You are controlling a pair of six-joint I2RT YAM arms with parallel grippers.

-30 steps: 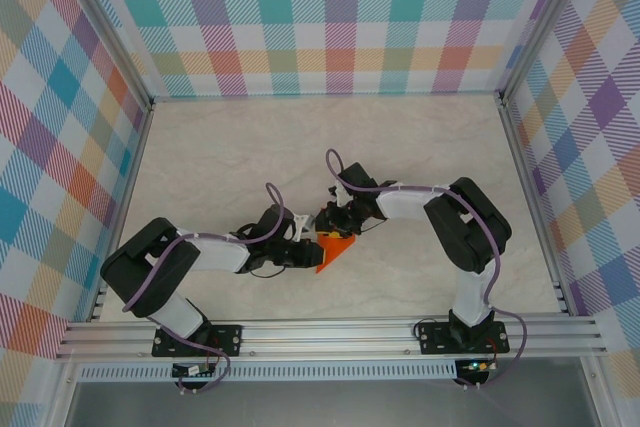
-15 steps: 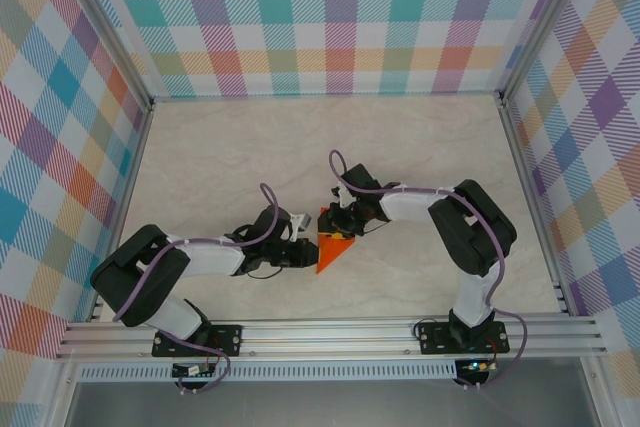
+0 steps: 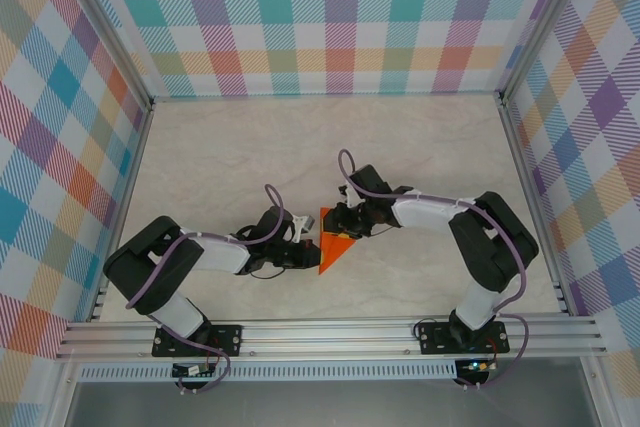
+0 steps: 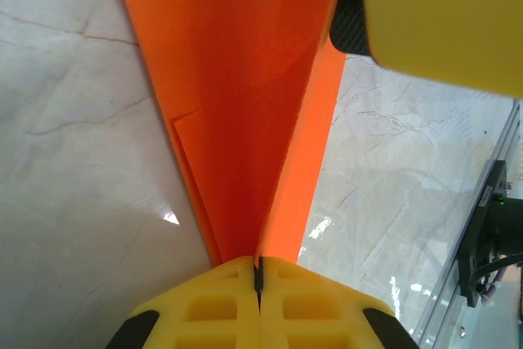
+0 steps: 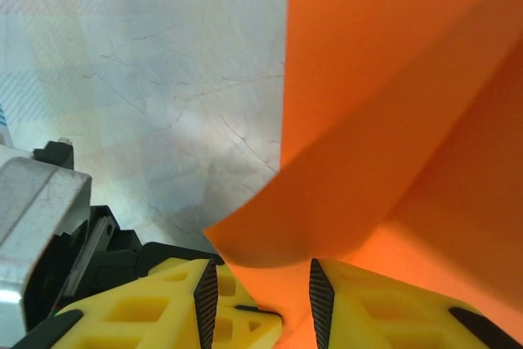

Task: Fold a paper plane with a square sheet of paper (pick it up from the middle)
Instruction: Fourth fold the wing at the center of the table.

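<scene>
The square sheet of paper (image 3: 335, 250) is bright orange and folded into a narrow pointed triangle, lying in the middle of the table with its tip toward the near edge. My left gripper (image 3: 312, 248) reaches in from the left. In the left wrist view its yellow fingertips (image 4: 259, 274) are pressed together on the raised centre fold of the paper (image 4: 237, 104). My right gripper (image 3: 338, 222) sits at the paper's far end. In the right wrist view the right gripper (image 5: 261, 292) stands open, with a curled orange flap (image 5: 392, 104) rising between its jaws.
The marble tabletop (image 3: 240, 157) stretches toward the plaid back wall (image 3: 330, 17). An aluminium rail (image 3: 330, 332) runs along the near edge. The left arm's wrist body (image 5: 41, 218) crowds close beside my right fingers, and a right finger (image 4: 441, 14) hangs over the paper.
My left gripper has shut on the paper's fold. The right arm has shifted slightly right and its jaws have widened a little. The paper has slid a touch to the right.
</scene>
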